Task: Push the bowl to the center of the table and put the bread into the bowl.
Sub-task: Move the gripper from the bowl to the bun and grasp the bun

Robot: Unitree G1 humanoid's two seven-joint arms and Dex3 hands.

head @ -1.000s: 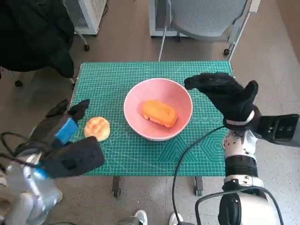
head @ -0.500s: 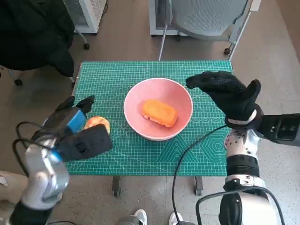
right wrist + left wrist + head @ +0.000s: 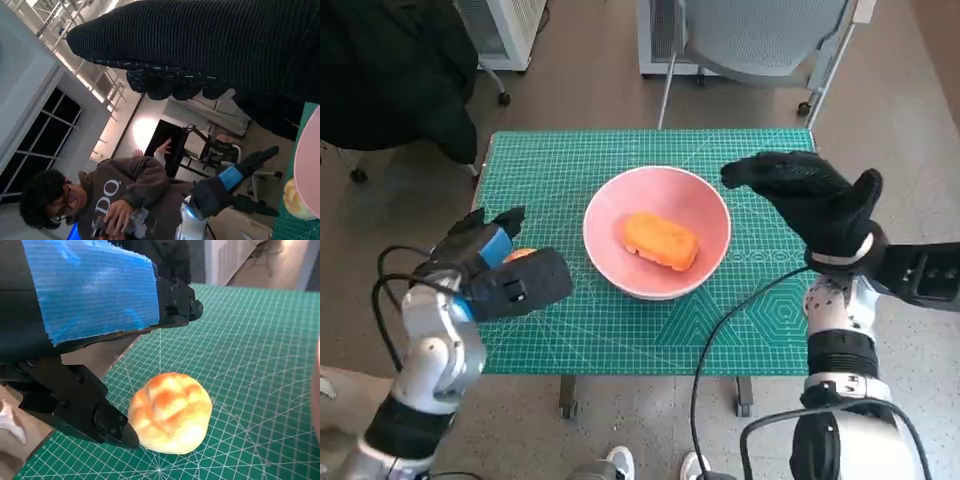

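Pink and round, the bowl (image 3: pixel 657 232) sits at the middle of the head view on the green cutting mat (image 3: pixel 620 330), with an orange loaf (image 3: pixel 660 240) inside it. The round bun (image 3: pixel 170 411) lies on the mat left of the bowl (mostly hidden there by the left hand (image 3: pixel 485 265)), whose black fingers (image 3: pixel 75 405) stand apart around it, not yet touching. The right hand (image 3: pixel 810 205) hovers open right of the bowl.
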